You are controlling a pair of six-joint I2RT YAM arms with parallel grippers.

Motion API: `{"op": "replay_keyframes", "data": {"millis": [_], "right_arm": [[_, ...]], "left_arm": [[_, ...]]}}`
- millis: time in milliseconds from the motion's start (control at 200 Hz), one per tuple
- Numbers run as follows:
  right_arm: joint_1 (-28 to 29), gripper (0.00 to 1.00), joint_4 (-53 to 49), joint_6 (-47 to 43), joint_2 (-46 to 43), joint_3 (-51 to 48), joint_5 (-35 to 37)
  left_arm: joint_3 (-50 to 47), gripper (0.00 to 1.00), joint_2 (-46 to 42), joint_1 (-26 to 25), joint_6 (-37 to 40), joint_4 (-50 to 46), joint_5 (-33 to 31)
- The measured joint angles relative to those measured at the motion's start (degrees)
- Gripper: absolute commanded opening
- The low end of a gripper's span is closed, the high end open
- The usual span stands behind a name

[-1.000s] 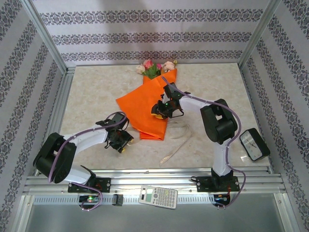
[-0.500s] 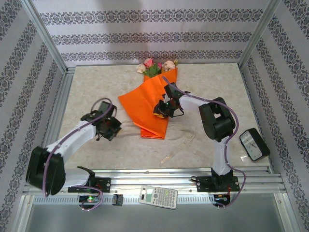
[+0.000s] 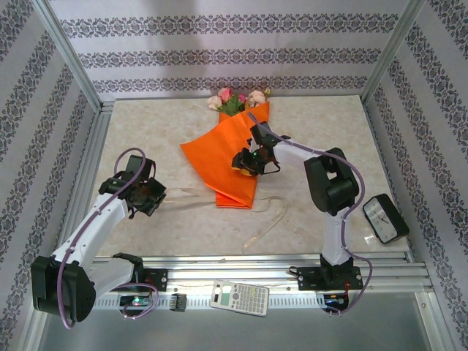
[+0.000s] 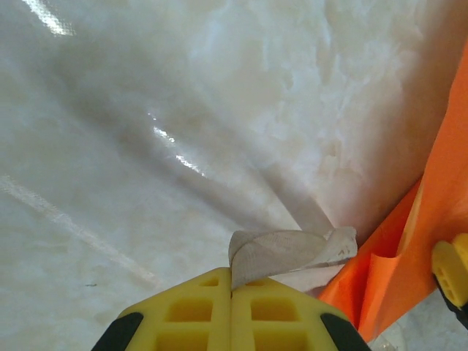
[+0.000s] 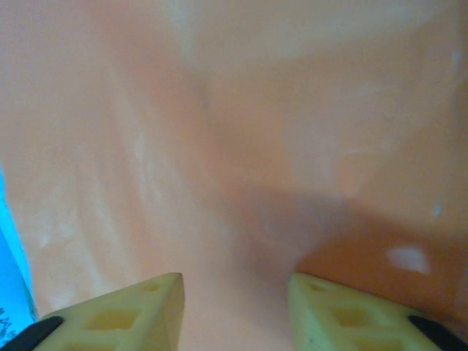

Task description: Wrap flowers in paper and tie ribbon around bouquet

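Tabletop (image 3: pixel 146 139): creased orange paper (image 3: pixel 219 157) cone, roses (image 3: pixel 238 99) at wide end; left gripper (image 4: pixel 232 292) pinching ribbon (image 4: pixel 281 252), right gripper (image 5: pixel 234 285) spread.

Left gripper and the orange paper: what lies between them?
The pale ribbon, pinched in the left gripper, runs over bare table toward the paper; the top and left wrist views show it.

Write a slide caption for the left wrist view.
The left hand shut on the pale ribbon above the table, with the orange paper at the right edge.
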Motion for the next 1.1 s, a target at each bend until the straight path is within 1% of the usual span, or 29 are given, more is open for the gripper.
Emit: {"op": "replay_keyframes", "data": {"millis": [185,230,310,355,425,520,594,674,764,954,989,1014,1019,1024,1034,1099], "right_arm": [[-0.9,0.50,-1.7,1.7,-10.4,-1.6,1.1],[-1.2,0.52,-2.5,2.8,-13.7,-2.4,2.1],[-1.9,0.53,-4.7,5.3,-19.6,-5.4,5.4],[-2.3,0.53,-6.3,7.6,-23.4,-8.6,7.1],[-2.7,0.53,-7.8,13.1,-29.4,-16.7,9.1],[-2.9,0.54,-10.7,20.7,-33.9,-26.7,11.0],[-3.0,0.54,-11.5,26.5,-34.7,-32.3,12.1],[-3.5,0.54,-11.5,31.0,-34.4,-34.7,12.5],[-4.7,0.54,-9.2,34.2,-32.7,-34.4,12.7],[-6.8,0.53,-4.2,36.9,-25.6,-31.1,14.2],[-7.0,0.50,-3.7,37.2,-24.4,-30.6,14.4],[-7.2,0.44,-3.3,37.4,-23.5,-30.2,14.6],[-7.2,0.40,-3.2,37.5,-23.3,-30.1,14.6],[-7.2,0.40,-3.2,37.6,-23.1,-30.1,14.6],[-7.2,0.36,-3.4,37.4,-22.8,-29.8,14.5],[-7.6,0.03,-5.3,37.8,-22.2,-29.3,14.4]], "left_arm": [[-0.3,0.00,0.4,0.0,0.0,0.0,0.3],[-0.5,0.00,0.6,0.0,0.0,0.1,0.4],[-1.0,0.00,1.0,0.0,0.0,0.1,0.7],[-1.1,0.00,1.2,0.0,0.0,0.1,0.9],[-1.1,0.00,1.4,0.0,0.0,0.1,1.2],[-1.1,0.00,1.4,0.0,0.0,0.1,1.4],[-1.2,0.00,1.4,0.0,0.0,0.1,1.5],[-1.3,0.00,1.4,0.0,0.0,0.2,1.5],[-1.7,0.00,1.4,0.0,0.0,0.3,1.5],[-2.0,0.00,1.4,0.0,0.0,0.5,1.7],[-2.0,0.00,1.4,0.0,0.0,0.5,1.7],[-2.1,0.00,1.4,0.0,0.0,0.5,1.7],[-2.1,0.00,1.4,0.0,0.0,0.5,1.7],[-2.1,0.00,1.4,0.0,0.0,0.5,1.7],[-2.1,0.00,1.4,0.0,0.0,0.5,1.7],[-2.4,0.00,1.4,0.0,0.0,0.7,1.6]]}}
